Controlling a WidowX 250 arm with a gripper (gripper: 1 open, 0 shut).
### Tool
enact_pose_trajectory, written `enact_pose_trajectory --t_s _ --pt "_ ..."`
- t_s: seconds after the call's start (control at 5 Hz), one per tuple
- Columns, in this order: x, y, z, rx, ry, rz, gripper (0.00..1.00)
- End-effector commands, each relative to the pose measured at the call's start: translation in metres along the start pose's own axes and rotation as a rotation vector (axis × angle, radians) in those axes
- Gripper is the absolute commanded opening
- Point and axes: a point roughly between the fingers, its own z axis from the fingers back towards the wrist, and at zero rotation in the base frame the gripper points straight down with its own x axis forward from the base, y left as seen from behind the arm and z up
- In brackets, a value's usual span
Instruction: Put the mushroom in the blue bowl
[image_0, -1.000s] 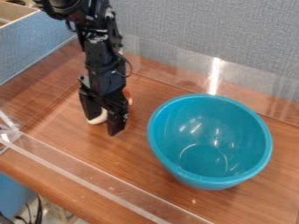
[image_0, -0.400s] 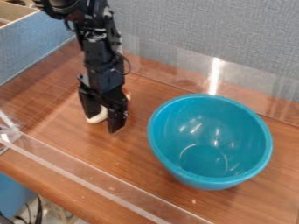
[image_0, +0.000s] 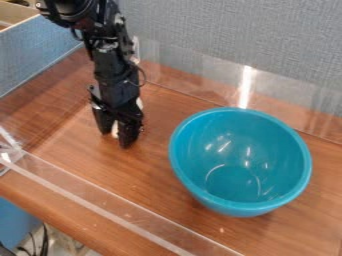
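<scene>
The mushroom (image_0: 119, 127) stands on the wooden table left of the blue bowl (image_0: 203, 150); only a sliver of its pale stem shows between the dark fingers. My gripper (image_0: 119, 135) points straight down onto it, fingers drawn in against its sides, tips at the table surface. The bowl is empty and sits about a hand's width to the right of the gripper.
A clear plastic wall (image_0: 80, 205) runs along the table's front edge, and another clear panel (image_0: 247, 85) stands behind the bowl. A blue panel (image_0: 27, 55) rises at the back left. Bare wood (image_0: 60, 130) lies left of the gripper.
The fingers have closed in from wide apart onto the mushroom, hiding most of it. The arm has shifted slightly left and stayed low at the table.
</scene>
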Motion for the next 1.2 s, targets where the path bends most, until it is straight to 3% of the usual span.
enact_pose_trajectory --t_s 0.0,0.2,0.4,0.6,0.8,1.0 --pt "0.002 0.000 0.017 0.017 -0.032 -0.010 0.00" --pt "0.000 0.000 0.022 0.018 -0.038 -0.009 1.00" --pt "-0.001 0.002 0.030 0.017 -0.051 -0.008 0.00" --pt "-0.002 0.002 0.038 0.016 -0.064 -0.011 0.00" --pt "-0.003 0.003 0.041 0.015 -0.067 -0.006 1.00" --pt "-0.003 0.004 0.035 0.009 -0.059 -0.001 1.00"
